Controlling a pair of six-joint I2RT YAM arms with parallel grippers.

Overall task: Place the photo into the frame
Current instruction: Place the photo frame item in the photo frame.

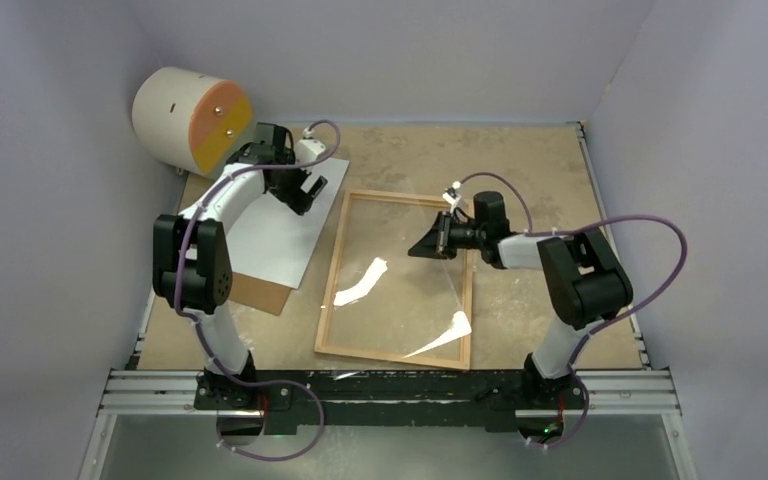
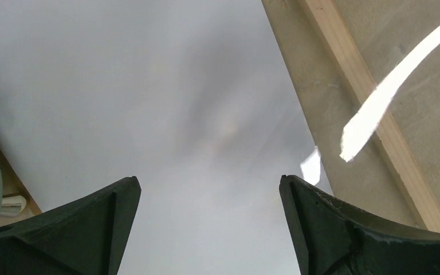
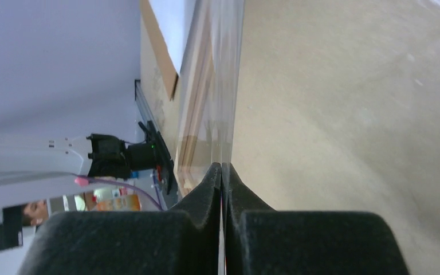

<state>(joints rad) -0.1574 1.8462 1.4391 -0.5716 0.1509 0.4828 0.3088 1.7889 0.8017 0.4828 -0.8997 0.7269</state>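
The frame (image 1: pixel 338 268) of thin light wood lies flat in the middle of the table. My right gripper (image 1: pixel 418 249) reaches in over its right rail and is shut on the edge of the clear pane (image 1: pixel 400 290). In the right wrist view the pane (image 3: pixel 224 86) runs edge-on away from the closed right gripper (image 3: pixel 222 167). The photo (image 1: pixel 278 232) lies white back up on a brown backing sheet (image 1: pixel 258 293), left of the frame. My left gripper (image 1: pixel 303 192) hovers open above the photo's far end. In the left wrist view the left gripper (image 2: pixel 209 189) has mostly the white sheet (image 2: pixel 149 109) below it.
A white drum with an orange face (image 1: pixel 192 120) stands at the back left corner, just behind the left arm. Grey walls close the table on three sides. A metal rail (image 1: pixel 390 388) runs along the near edge. The frame's left rail (image 2: pixel 372 109) passes right of the photo.
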